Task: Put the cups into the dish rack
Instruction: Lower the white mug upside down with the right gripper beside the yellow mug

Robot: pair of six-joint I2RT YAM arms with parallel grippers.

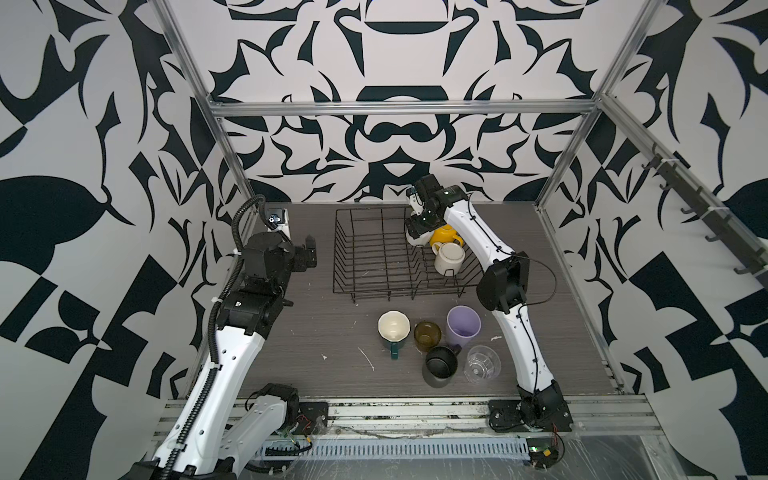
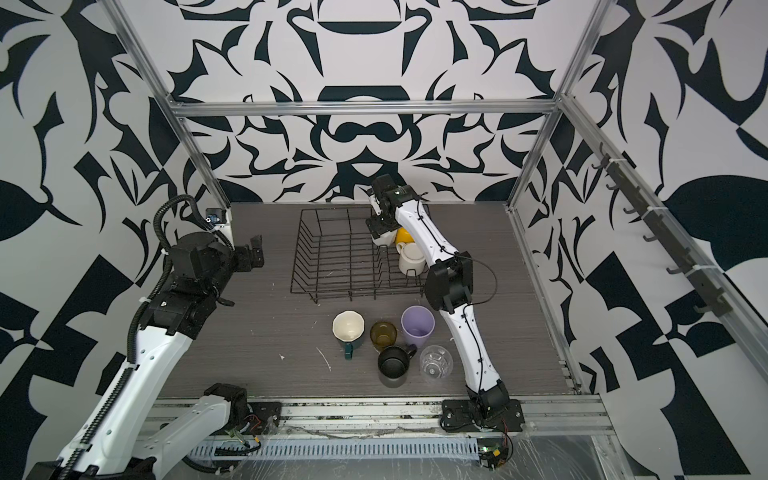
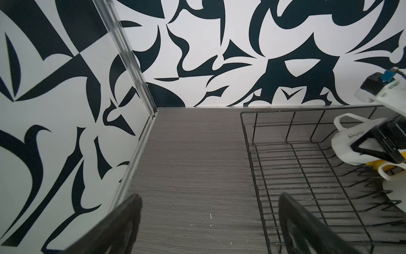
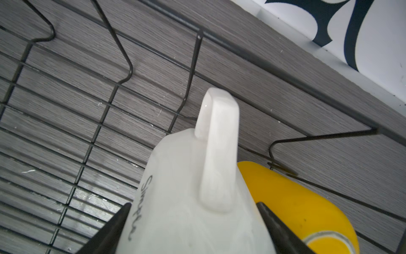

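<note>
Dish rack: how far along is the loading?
Done: the yellow ceramic mug and the cream mug sit in the black wire dish rack. In hand: the right arm's jaws grip a white ceramic mug inside the rack, beside the yellow one. Left on the grey table: teal faceted mug, amber glass, lilac tumbler, black mug, clear glass. The left arm's jaws are open and hold nothing.

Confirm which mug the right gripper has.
The white mug lettered "Simple", clamped in the right gripper over the dish rack; the yellow mug and cream mug sit free in it.
</note>
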